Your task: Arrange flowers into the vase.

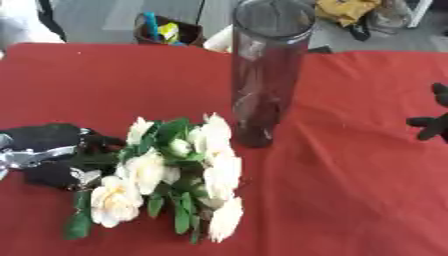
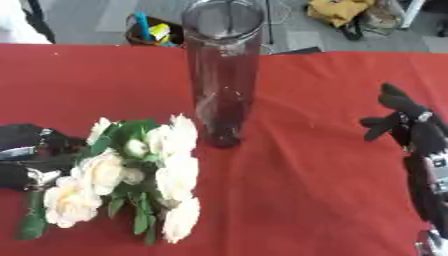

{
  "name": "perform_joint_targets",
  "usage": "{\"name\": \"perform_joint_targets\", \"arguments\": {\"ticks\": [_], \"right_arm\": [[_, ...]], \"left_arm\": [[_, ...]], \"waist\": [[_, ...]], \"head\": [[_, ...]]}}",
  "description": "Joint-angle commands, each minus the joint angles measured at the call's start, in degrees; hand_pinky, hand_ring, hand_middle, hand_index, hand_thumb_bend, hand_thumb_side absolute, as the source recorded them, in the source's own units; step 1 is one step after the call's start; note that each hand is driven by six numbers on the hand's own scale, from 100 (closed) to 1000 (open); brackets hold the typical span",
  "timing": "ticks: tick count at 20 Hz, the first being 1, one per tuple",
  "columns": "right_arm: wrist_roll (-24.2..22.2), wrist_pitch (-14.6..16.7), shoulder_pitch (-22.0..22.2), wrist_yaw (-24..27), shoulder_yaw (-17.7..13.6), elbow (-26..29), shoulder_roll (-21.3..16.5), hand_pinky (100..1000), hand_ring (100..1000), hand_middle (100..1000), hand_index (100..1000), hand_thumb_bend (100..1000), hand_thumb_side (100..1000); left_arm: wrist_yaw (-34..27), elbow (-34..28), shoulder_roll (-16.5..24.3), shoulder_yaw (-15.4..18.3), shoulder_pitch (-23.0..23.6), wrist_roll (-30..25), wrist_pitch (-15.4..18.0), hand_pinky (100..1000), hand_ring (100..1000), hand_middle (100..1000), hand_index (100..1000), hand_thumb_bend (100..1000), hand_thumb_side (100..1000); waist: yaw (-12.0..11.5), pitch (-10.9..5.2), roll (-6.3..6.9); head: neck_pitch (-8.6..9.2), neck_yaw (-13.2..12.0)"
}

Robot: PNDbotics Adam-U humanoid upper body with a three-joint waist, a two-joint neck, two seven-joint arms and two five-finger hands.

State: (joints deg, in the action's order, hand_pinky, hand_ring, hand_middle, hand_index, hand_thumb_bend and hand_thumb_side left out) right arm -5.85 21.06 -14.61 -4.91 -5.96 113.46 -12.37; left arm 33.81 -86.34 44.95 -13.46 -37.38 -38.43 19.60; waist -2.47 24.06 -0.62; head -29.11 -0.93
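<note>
White flowers [image 1: 179,172] lie flat on the red cloth [image 1: 350,190], blooms toward the camera. Left hand [image 1: 52,155] touches their stems; whether its fingers grip, I cannot tell. Vase [image 1: 262,75] stands upright just beyond. Right hand [image 2: 407,125] idles open, well apart.

Bright, even daylight; soft blur throughout, faint shadows, no glare.

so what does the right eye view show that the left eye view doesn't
Only the right eye view shows the whole right robot hand, fingers straight and raised, with its forearm below. Only the left eye view shows more of the left robot hand at the stems; its fingers are unclear. Both share the upright vase, still without flowers, the white flowers lying beside it and the red tablecloth.
</note>
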Motion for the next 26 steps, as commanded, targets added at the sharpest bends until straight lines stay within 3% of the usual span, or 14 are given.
{"name": "perform_joint_targets", "arguments": {"ticks": [1,7,10,14,17,20,22,24,26], "right_arm": [[-0.20,0.13,-0.22,0.25,0.02,1.13,-0.65,720,996,459,833,100,1000],[-0.42,0.08,-0.13,0.38,0.12,1.13,-0.60,720,996,458,834,100,1000],[-0.46,0.10,-0.08,0.43,0.08,1.13,-0.58,721,997,458,834,100,1000],[-0.49,0.11,-0.04,0.50,0.06,1.13,-0.54,721,998,458,834,100,1000],[-0.62,0.10,-0.09,0.53,0.12,1.13,-0.48,722,998,458,835,100,1000],[-0.72,0.12,-0.11,0.58,0.16,1.13,-0.42,722,1000,457,835,100,1000],[-0.80,0.13,-0.10,0.60,0.19,1.13,-0.38,722,1000,457,835,100,1000],[-0.86,0.14,-0.11,0.68,0.22,1.13,-0.36,722,1000,457,835,100,1000],[-0.91,0.17,-0.15,0.78,0.24,1.13,-0.35,723,1000,455,835,100,1000]], "left_arm": [[-1.53,-1.72,2.68,1.73,-0.57,-1.82,-0.41,717,842,880,1000,100,910],[-3.73,-4.07,3.32,2.76,-0.32,-3.58,-0.55,719,843,879,1000,100,841],[-3.01,-6.57,3.86,3.66,-0.04,-2.27,-0.41,720,843,878,1000,100,741],[1.67,-9.72,5.00,4.37,1.06,1.37,1.20,702,833,874,1000,100,549],[5.84,-10.64,5.36,3.93,1.87,4.53,2.88,706,836,867,1000,119,509],[8.24,-10.37,5.20,3.38,2.30,6.89,4.12,712,840,874,1000,164,558],[9.29,-9.84,5.23,3.07,2.39,7.29,4.77,722,849,886,1000,249,620],[10.53,-9.61,5.30,2.91,2.41,7.55,5.50,727,853,896,1000,425,747],[11.95,-9.34,5.26,2.83,2.39,8.06,6.07,732,857,899,1000,478,776]], "waist": [[-0.13,-1.30,0.12],[-0.29,-1.34,0.06],[-0.31,-1.35,0.02],[-0.38,-1.34,0.00],[-0.37,-1.28,-0.11],[-0.29,-1.20,-0.21],[-0.24,-1.14,-0.26],[-0.22,-1.11,-0.28],[-0.22,-1.09,-0.30]], "head": [[0.24,-0.05],[0.24,0.03],[0.25,0.07],[0.36,0.09],[0.50,0.05],[0.57,-0.01],[0.61,-0.04],[0.63,-0.02],[0.67,0.00]]}}
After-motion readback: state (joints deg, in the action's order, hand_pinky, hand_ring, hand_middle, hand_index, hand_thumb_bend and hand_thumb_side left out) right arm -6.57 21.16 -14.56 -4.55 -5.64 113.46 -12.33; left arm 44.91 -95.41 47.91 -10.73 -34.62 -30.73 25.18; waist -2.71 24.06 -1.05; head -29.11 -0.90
